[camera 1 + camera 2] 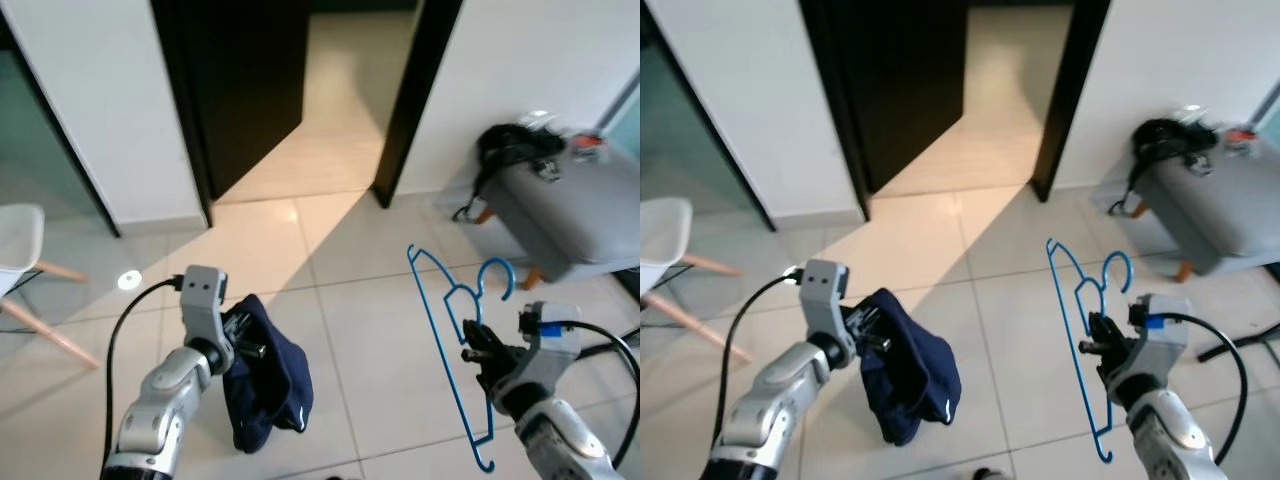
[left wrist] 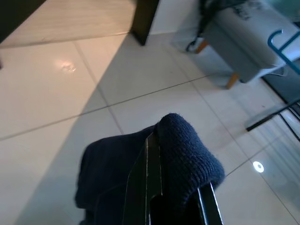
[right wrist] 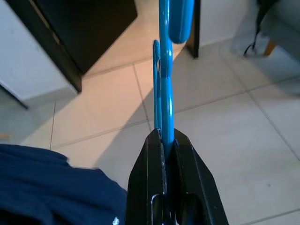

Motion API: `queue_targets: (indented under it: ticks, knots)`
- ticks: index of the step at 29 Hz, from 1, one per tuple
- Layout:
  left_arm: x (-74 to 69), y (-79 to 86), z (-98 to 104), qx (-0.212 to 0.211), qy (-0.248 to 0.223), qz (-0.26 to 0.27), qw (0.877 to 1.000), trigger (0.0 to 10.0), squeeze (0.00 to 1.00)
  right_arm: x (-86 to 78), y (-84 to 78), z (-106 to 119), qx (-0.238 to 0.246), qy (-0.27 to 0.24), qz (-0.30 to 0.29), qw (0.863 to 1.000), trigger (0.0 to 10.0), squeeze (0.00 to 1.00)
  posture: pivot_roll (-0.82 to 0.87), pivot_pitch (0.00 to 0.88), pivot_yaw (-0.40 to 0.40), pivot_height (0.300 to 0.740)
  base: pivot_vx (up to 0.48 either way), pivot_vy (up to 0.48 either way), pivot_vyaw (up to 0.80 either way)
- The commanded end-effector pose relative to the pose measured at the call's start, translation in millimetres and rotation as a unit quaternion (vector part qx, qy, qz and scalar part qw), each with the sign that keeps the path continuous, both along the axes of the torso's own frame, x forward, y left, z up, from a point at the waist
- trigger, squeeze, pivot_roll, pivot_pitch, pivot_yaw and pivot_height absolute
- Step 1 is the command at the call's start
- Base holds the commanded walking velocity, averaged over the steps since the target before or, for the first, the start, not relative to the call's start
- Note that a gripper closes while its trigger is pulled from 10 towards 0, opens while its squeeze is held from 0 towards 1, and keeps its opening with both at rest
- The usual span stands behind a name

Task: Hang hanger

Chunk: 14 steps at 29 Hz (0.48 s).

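Gripping, right tool (image 1: pixel 472 352): its two black fingers were closed tight on the blue hanger (image 1: pixel 455 330), pinching the wire frame near its middle.
Hanger's pose: it stood roughly upright in the air, hook (image 1: pixel 497 275) uppermost, well clear of the floor (image 1: pixel 370 330); held so, the hook was likely kept free to catch on a rail.
Left tool (image 1: pixel 243 340): its fingers were clamped on a dark navy garment (image 1: pixel 268 385), which drooped from the grasp in a loose bundle, probably carried to be put on the hanger.
Spacing: the two loads were well apart, neither touching the other.
Surroundings: a grey padded bench (image 1: pixel 565 215) with dark straps on it stood to the right, a dark open doorway (image 1: pixel 290 80) ahead, a white chair (image 1: pixel 22 250) to the left.
Hidden or unclear: no rail or rack could be made out; the garment's kind could not be told; the left fingertips were buried in cloth; chair and bench were cut by the edges.
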<state>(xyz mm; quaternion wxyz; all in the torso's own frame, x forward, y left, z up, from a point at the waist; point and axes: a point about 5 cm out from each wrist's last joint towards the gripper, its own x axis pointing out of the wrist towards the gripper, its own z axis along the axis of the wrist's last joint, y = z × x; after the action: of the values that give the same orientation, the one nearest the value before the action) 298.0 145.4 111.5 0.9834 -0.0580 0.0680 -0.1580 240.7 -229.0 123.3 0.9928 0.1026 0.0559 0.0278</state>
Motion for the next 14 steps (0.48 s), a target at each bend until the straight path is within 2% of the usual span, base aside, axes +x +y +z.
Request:
queue_targets:
  ticks: [1,14]
  knots:
    - [-1.8,1.8,-0.8,0.000,0.002,0.002,1.000,10.0,0.00,-4.0,2.2,-5.2,0.012,0.010,0.004,1.000,10.0,0.00,-0.07,0.207,-0.028,0.740,0.000,0.000,-0.77]
    - [-0.8,3.3,0.5,0.001,0.004,0.000,1.000,10.0,0.00,-4.2,2.1,-5.2,0.023,0.010,0.005,1.000,10.0,0.00,-0.06,0.215,-0.021,0.740,0.000,0.000,-0.77]
